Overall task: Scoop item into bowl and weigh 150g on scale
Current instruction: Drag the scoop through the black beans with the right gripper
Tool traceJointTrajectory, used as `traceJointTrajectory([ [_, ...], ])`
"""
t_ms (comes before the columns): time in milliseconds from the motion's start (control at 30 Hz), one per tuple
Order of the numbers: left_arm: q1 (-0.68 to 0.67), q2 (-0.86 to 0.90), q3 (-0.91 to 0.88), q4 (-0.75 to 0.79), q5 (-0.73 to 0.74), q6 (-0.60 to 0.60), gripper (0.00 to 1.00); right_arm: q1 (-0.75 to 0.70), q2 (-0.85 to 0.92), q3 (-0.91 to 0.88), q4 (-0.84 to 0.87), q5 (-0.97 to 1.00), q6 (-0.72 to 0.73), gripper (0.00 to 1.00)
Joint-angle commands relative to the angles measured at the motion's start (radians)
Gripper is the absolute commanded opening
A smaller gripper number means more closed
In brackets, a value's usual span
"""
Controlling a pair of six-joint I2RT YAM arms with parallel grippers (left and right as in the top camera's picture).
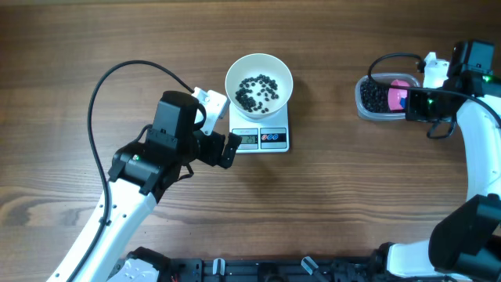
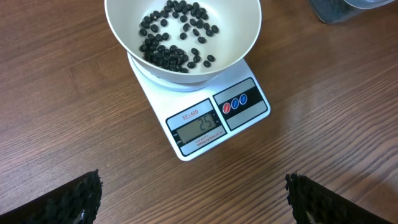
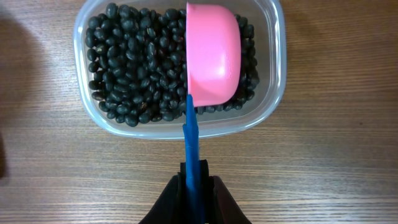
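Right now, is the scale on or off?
On. In the left wrist view the scale has digits on its display, reading 25, with the bowl of beans sitting on it.

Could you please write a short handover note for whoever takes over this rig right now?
Left claw: open, empty, hovering in front of the scale.
Right claw: shut on the blue handle of the pink scoop, whose cup is down in the clear tub of black beans.
White bowl: on the scale, with a sparse layer of beans; the display reads 25.
Done: some beans are in the bowl.
Left: scoop more until it reads 150.
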Motion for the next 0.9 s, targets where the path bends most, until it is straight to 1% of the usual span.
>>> traceJointTrajectory([
  [0,-0.005,0.003,-0.006,0.003,0.016,0.001,1.0,0.0,0.037,-0.008,0.0,-0.009,-0.017,0.05],
  [67,-0.005,0.003,-0.006,0.003,0.016,0.001,1.0,0.0,0.04,-0.008,0.0,-0.021,-0.018,0.04],
  [267,-0.005,0.003,-0.006,0.003,0.016,0.002,1.0,0.0,0.041,-0.008,0.009,-0.156,-0.017,0.04],
  [367,-0.005,0.003,-0.006,0.003,0.016,0.002,1.0,0.0,0.041,-0.008,0.008,-0.188,-0.018,0.04],
  [867,-0.005,0.003,-0.006,0.003,0.016,0.002,1.0,0.044,0.041,-0.008,-0.006,-0.194,-0.018,0.04],
])
